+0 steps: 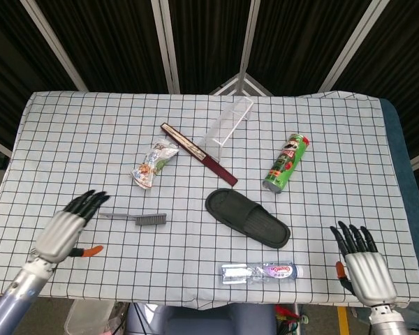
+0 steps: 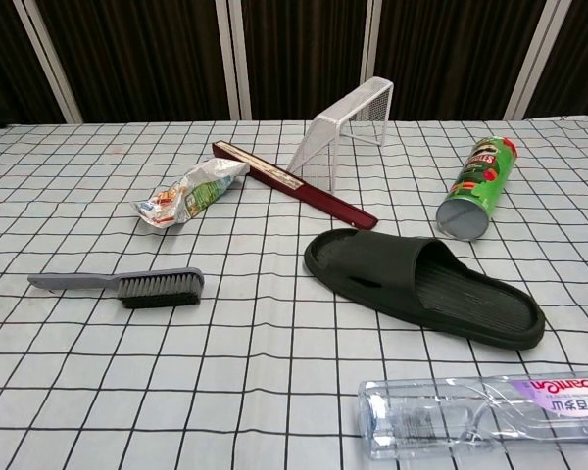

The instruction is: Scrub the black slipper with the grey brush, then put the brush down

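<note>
Head view is showing the right hand [image 1: 367, 271] hovering at the near right edge of the checked-cloth desk [image 1: 70, 139], fingers apart and holding nothing. At the near left the left hand [image 1: 61, 231] is hanging with fingers spread, also holding nothing. Nearest is lying a clear plastic bottle [image 1: 260, 272]. Farther in, the grey bristle brush [image 1: 135, 218] is resting flat, well left of the black rubber slipper [image 1: 247, 218].

Checked tablecloth [image 1: 70, 139]: snack packet [image 1: 153, 163]; dark red flat box [image 1: 197, 155], lying diagonally; white net goal [image 1: 227, 128], standing upright; green crisp can [image 1: 286, 164], on its side; clear plastic bottle [image 1: 260, 273], lying near front edge.
</note>
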